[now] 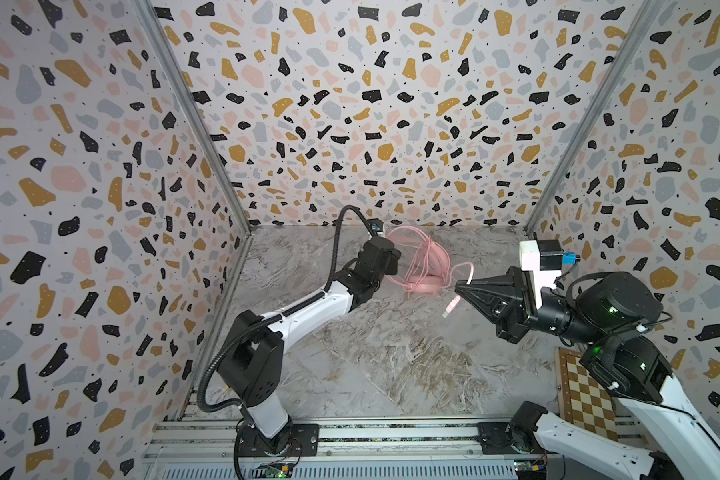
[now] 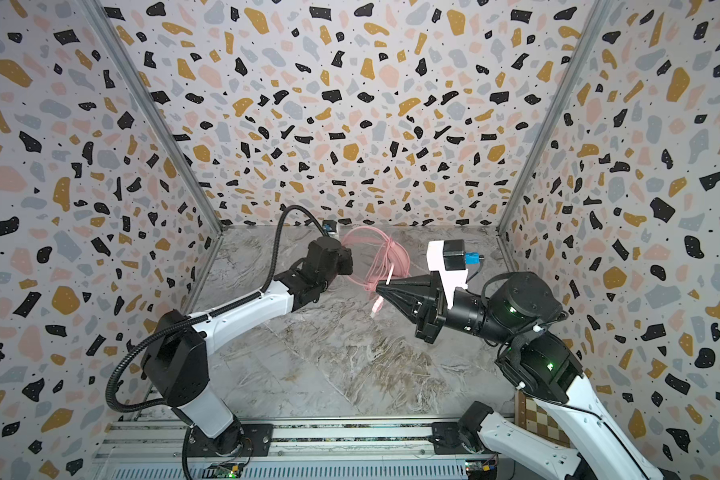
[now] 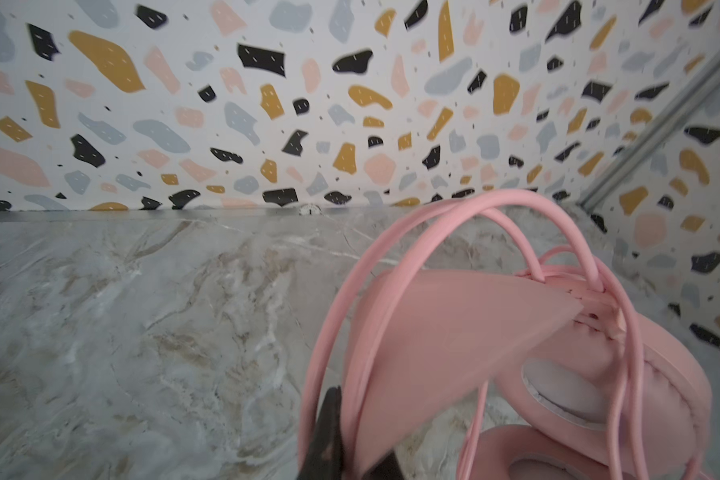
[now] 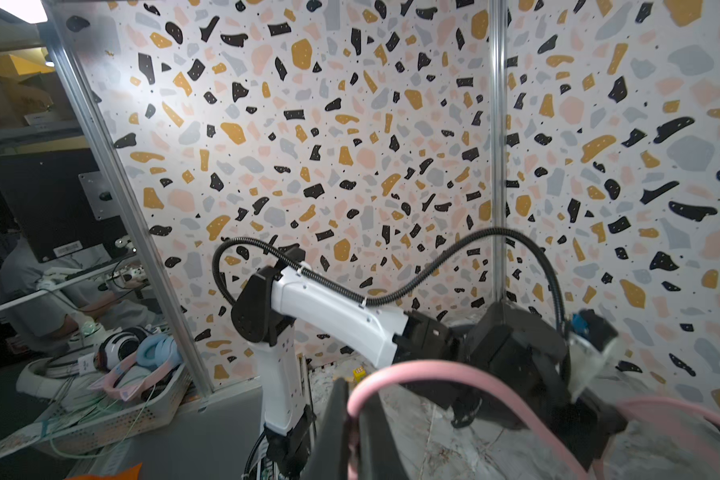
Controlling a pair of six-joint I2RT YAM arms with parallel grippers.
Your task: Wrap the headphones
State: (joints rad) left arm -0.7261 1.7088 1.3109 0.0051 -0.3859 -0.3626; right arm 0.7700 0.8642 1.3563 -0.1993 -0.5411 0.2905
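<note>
The pink headphones (image 1: 422, 262) (image 2: 385, 259) are held up above the marble tabletop near the back wall, with the thin pink cable looped over the headband several times. My left gripper (image 1: 391, 259) (image 2: 348, 259) is shut on the flat headband strap (image 3: 454, 332), and its black fingers (image 3: 329, 432) show at the strap's edge. The padded earcups (image 3: 599, 374) sit just beyond. My right gripper (image 1: 460, 289) (image 2: 379, 289) (image 4: 352, 419) is shut on the cable (image 4: 433, 368), to the right of the headset. The cable's plug end (image 1: 449, 307) (image 2: 376, 307) dangles below the tips.
A checkerboard (image 1: 587, 399) (image 2: 537, 419) lies at the front right under the right arm. A small yellow die (image 4: 359, 371) sits on the table near the left arm. Patterned walls close in three sides. Metal rails (image 1: 350, 436) run along the front.
</note>
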